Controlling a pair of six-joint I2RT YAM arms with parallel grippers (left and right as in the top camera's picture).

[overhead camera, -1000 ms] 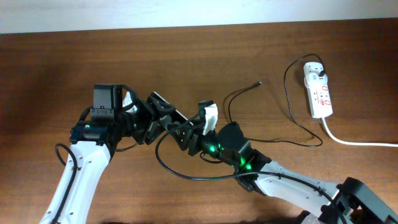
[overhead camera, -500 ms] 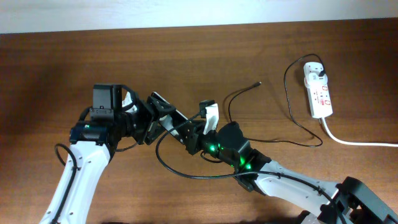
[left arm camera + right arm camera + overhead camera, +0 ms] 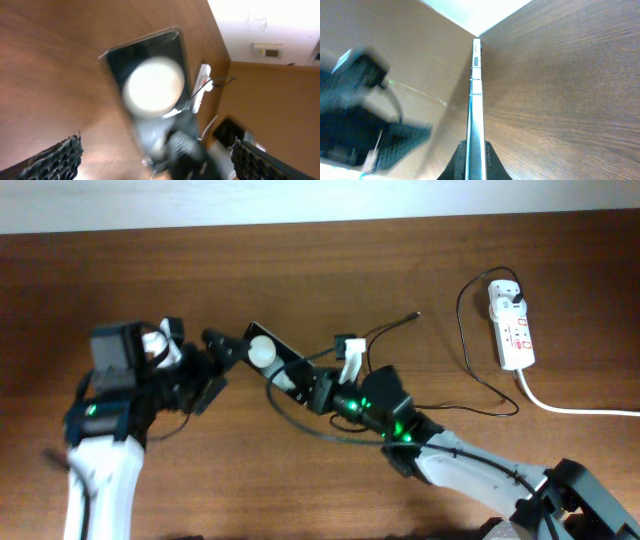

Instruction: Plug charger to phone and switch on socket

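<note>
Against the views of a moment ago, the left arm has swung away toward 9 o'clock across the worktop [image 3: 300, 270]. Its left tool [image 3: 220, 370] has let go of the phone [image 3: 272, 364] and now stands with fingers spread wide and nothing between them. The right tool [image 3: 313, 388] alone keeps the phone, pinched closed on its 4 o'clock end; the right wrist view shows the phone edge-on between the fingers. The phone is held well above the worktop. It sits a little toward 9 o'clock of centre, face up.

I judge this a handover: the free left tool could now fetch the connector tip [image 3: 415, 313], which lies untouched toward 2 o'clock of the phone, well apart from it. Plugging in and switching are not yet done.

Counted: two arms, one socket [image 3: 512, 328] at 2 o'clock on the worktop, one charger [image 3: 463, 345] with its white adapter seated in that socket, one phone, two white blobs on its face
</note>
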